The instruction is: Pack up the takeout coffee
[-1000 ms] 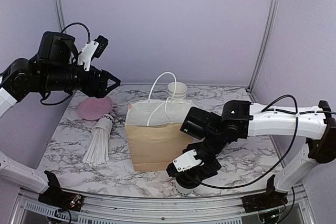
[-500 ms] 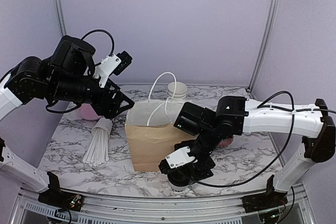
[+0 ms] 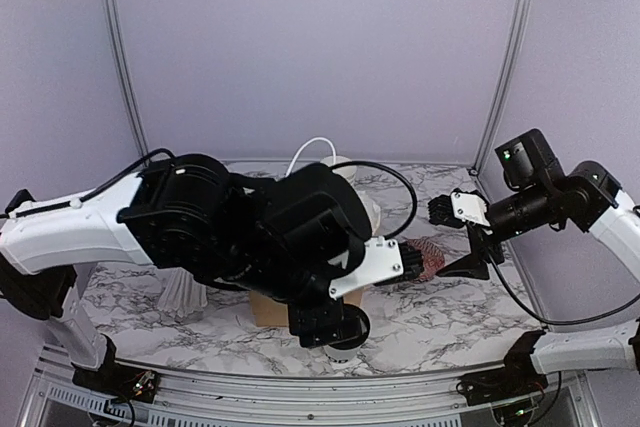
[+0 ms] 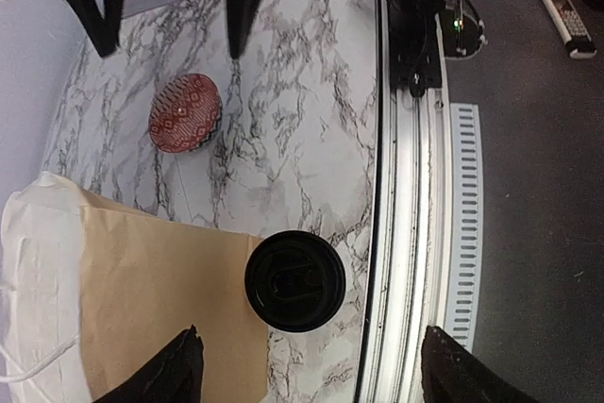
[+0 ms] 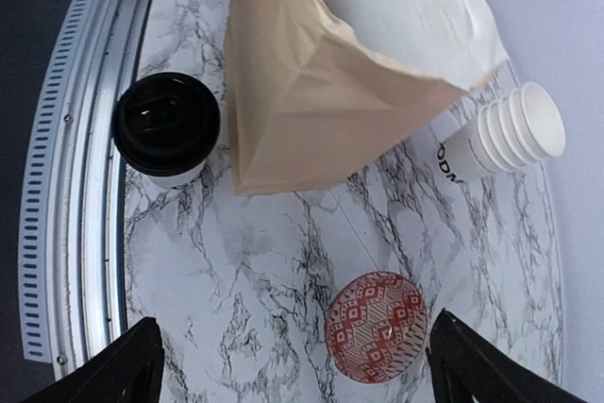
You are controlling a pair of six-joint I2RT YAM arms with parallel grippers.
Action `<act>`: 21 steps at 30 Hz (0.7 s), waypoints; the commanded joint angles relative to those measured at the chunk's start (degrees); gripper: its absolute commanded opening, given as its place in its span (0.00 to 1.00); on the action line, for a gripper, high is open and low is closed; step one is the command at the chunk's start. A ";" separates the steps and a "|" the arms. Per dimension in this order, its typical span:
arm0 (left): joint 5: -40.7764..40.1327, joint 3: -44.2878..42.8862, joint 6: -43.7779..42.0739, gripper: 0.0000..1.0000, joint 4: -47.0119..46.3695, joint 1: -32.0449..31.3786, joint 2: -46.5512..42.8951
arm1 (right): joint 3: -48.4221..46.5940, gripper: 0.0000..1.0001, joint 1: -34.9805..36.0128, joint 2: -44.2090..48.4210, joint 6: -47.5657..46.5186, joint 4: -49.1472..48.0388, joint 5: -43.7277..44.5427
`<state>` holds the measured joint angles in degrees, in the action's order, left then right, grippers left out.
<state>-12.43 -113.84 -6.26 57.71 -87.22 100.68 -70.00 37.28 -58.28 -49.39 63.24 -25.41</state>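
Coffee cup beside the brown bag looks light, crushable paper, maybe full; left claw, spread wide, should pinch mid-wall gently.

I've got a white, grey-veined marble counter boxed in by plain lavender walls. Slim metal posts rise at the back corners. A silver rail edges the near side, with dark floor beyond. The light is soft and even.
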 commanded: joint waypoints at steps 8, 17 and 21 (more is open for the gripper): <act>3.05 1.51 -2.75 0.96 3.39 5.38 9.51 | 15.80 0.95 -17.06 3.30 13.53 -21.15 -4.36; 11.64 4.42 -2.09 0.96 0.72 8.31 11.55 | 19.76 0.95 -17.77 1.85 14.50 -25.82 -6.48; 11.76 4.04 -1.87 0.95 0.36 8.38 13.19 | 20.83 0.95 -17.77 1.94 14.55 -26.41 -6.90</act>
<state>-3.20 -109.62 -8.73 58.89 -78.94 112.12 -49.67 20.01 -56.38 -35.92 39.27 -30.72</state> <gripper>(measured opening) 0.956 0.948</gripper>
